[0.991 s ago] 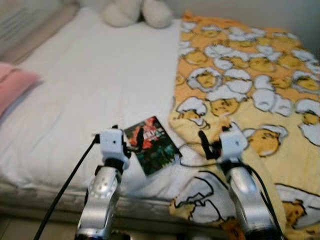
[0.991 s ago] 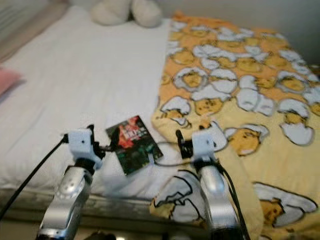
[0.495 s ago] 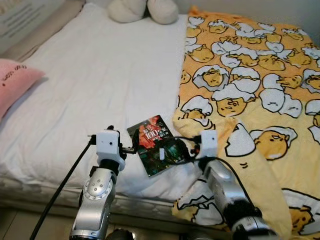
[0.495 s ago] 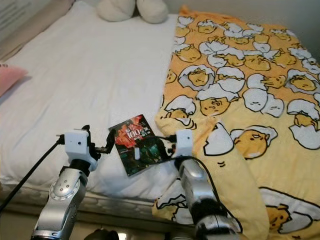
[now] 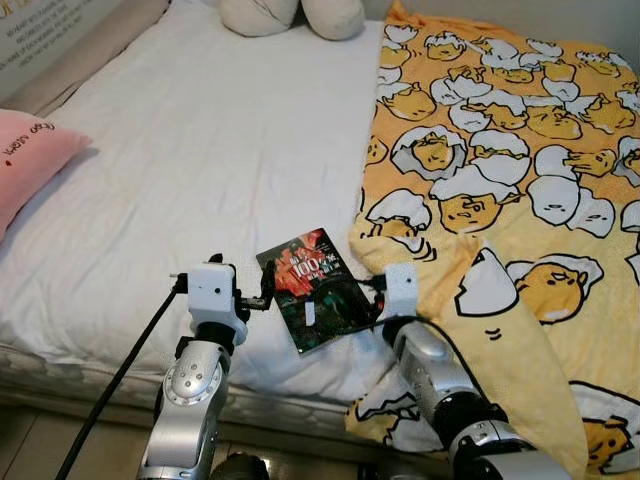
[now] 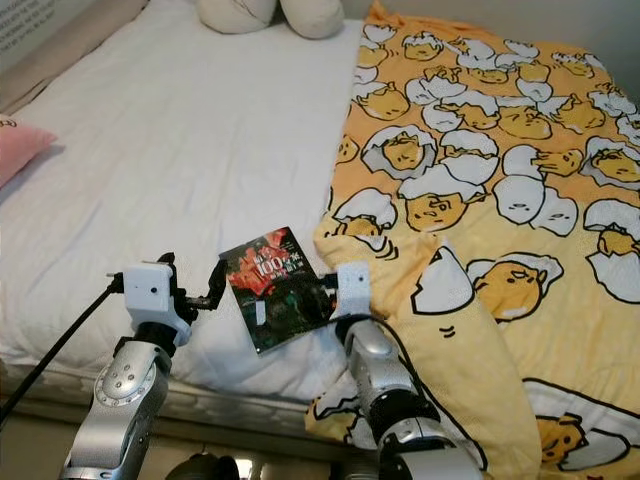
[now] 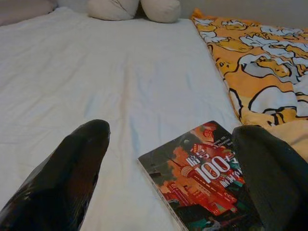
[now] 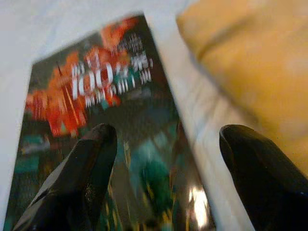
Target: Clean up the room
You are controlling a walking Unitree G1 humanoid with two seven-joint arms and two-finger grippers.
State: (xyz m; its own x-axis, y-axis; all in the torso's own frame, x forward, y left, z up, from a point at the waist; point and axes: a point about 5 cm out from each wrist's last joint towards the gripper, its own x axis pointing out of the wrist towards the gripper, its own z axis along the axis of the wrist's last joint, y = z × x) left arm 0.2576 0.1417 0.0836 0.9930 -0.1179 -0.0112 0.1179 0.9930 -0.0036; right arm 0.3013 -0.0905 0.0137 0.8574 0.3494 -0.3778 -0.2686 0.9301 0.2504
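Observation:
A dark book (image 5: 312, 290) with a red and teal cover and "100" in white print lies flat on the white bed sheet (image 5: 200, 150), near the bed's front edge. My left gripper (image 5: 260, 291) is just left of it, open, and the book (image 7: 202, 178) lies between and ahead of its fingers (image 7: 72, 168). My right gripper (image 5: 366, 298) is at the book's right edge, low over the cover (image 8: 120, 125) and open, its fingers (image 8: 91, 163) spread apart with nothing between them.
A yellow blanket (image 5: 500, 180) with an egg cartoon print covers the bed's right half, its edge bunched beside the book. A pink pillow (image 5: 30, 160) lies at the left. A cream plush toy (image 5: 290, 15) sits at the bed's far end. The mattress edge (image 5: 100, 370) runs below my arms.
My right gripper has swung left from over the blanket to the book's right edge. The left gripper stays beside the book. The camera view has shifted a little.

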